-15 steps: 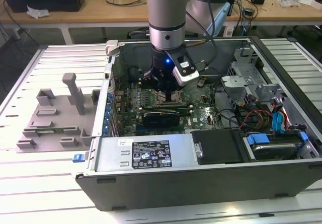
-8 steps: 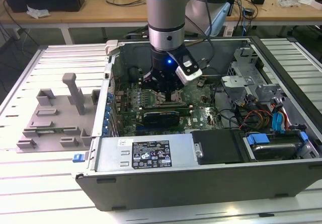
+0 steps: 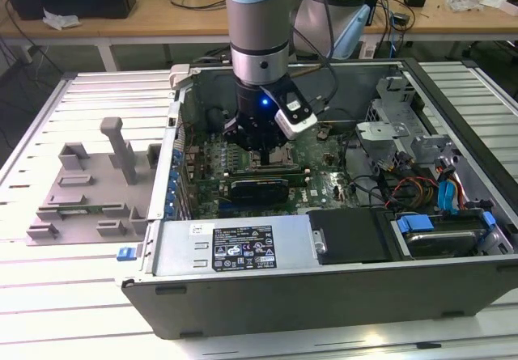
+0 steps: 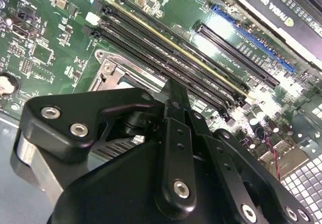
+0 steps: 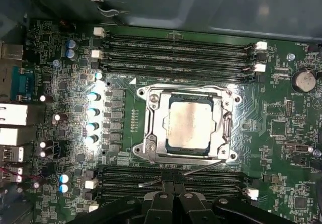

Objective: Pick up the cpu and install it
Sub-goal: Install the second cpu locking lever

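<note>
**A:** So where's the cpu (image 5: pixel 189 127) at right now?

**B:** Sitting flat inside the metal socket frame (image 5: pixel 151 126) on the green motherboard (image 5: pixel 282 128), going by the first wrist view. Shiny silver-grey top facing up, frame all around it. There are rows of black memory slots (image 5: pixel 176 50) on one side of the socket and more on the other side.

**A:** And the tool?

**B:** In the exterior view the tool (image 3: pixel 267 156) is down inside the open computer case (image 3: pixel 324 295), right over the middle of the board, with a blue light glowing on the wrist just above it. In the first wrist view its black fingers (image 5: pixel 173 191) sit close together, basically pressed shut, just beside the socket and apart from the chip. It's not pinching anything I can see.

**A:** Anything else around?

**B:** The case lies on a slatted metal counter (image 3: pixel 48 295). On the exterior view's left there's a grey fixture tray (image 3: pixel 89 190) with blocks sticking up. Inside the case, a black graphics card (image 3: pixel 259 188) sits near the tool, with a bundle of blue and orange cables (image 3: pixel 445 190) towards the exterior view's right.
</note>
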Motion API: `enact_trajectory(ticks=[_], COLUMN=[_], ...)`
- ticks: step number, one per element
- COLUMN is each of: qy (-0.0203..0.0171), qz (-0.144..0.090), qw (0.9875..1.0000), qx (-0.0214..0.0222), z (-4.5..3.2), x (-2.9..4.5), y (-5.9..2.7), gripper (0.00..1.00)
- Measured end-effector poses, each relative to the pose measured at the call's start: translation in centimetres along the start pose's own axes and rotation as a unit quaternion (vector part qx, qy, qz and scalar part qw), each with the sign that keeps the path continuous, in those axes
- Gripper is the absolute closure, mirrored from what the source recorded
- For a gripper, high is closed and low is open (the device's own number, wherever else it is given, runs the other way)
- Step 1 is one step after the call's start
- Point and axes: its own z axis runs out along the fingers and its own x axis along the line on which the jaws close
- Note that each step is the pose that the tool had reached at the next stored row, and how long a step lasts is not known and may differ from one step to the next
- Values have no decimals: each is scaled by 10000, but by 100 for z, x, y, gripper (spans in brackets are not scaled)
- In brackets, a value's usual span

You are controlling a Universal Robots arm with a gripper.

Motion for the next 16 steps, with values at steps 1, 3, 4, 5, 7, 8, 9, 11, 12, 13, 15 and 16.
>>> enact_trajectory(ticks=[1,3,4,5,7,8,9,11,12,13,15,16], qy=[-1,-1,-1,-1,0,-1,-1,-1,-1,-1,-2,-3], qz=[0,0,0,0,0,0,1,0,1,3,6,6], qw=[10000,10000,10000,10000,10000,10000,10000,10000,10000,10000,10000,10000], qx=[-1,-1,-1,-1,0,-1,-1,-1,-1,-1,1,1], z=[2,23,35,47,58,67,78,102,111,122,128,129], x=[0,2,4,5,7,7,9,16,17,18,20,20], y=[0,0,0,0,0,1,1,1,1,1,0,0], gripper=[89,89,89,89,89,89,89,89,89,89,89,89])
